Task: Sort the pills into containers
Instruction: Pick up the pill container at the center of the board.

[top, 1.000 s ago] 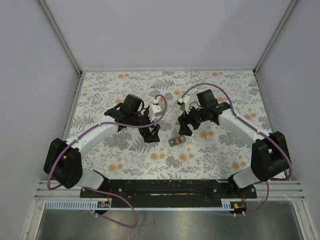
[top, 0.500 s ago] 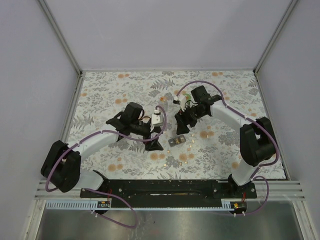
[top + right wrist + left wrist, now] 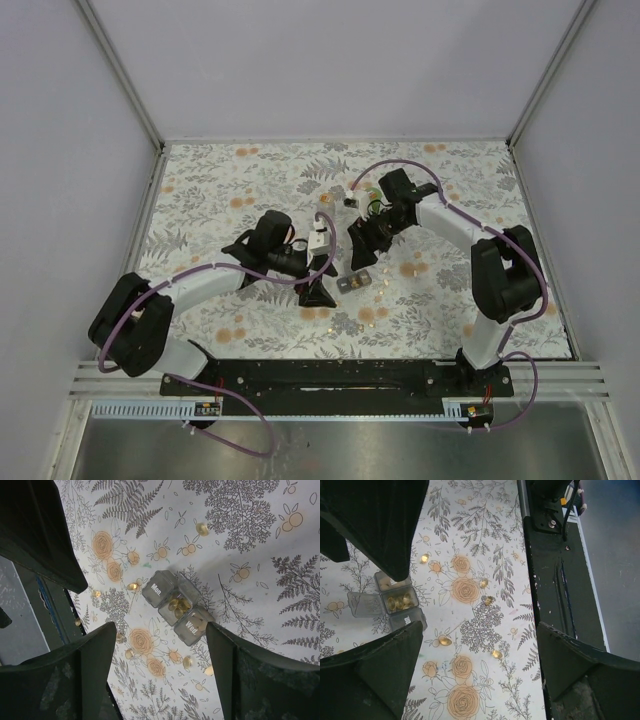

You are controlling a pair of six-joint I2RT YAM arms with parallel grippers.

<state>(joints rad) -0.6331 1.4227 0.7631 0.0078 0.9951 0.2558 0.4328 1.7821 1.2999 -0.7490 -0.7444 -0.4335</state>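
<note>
I have both hands released and empty: the left hand [image 3: 479,627] hovers over loose pills [image 3: 488,600], the right hand [image 3: 160,626] above the pill box [image 3: 175,607] on the tabletop [image 3: 250,555]. Its middle compartment holds several pills, but many lie scattered around it, so I judge the sorting partly done.

Clear three-cell pill box [image 3: 176,608], middle cell open, amber pills [image 3: 132,586] loose around it.
</note>
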